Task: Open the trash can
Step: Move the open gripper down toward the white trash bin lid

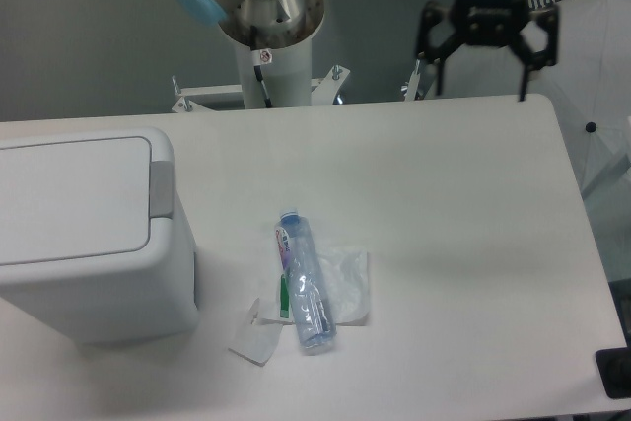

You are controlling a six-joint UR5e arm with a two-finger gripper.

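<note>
The trash can (84, 234) is a large white boxy bin at the left of the table. Its flat lid (69, 199) is down and a grey button tab (161, 187) sits on its right edge. My gripper (483, 71) hangs high over the table's far right edge, well away from the can. Its black fingers are spread open and hold nothing.
A clear plastic water bottle (306, 281) lies mid-table on a crumpled clear wrapper (345, 288), with a small paper scrap (254, 337) beside it. The robot base (266, 56) stands behind the far edge. A white sheet with lettering (582, 36) hangs at the right.
</note>
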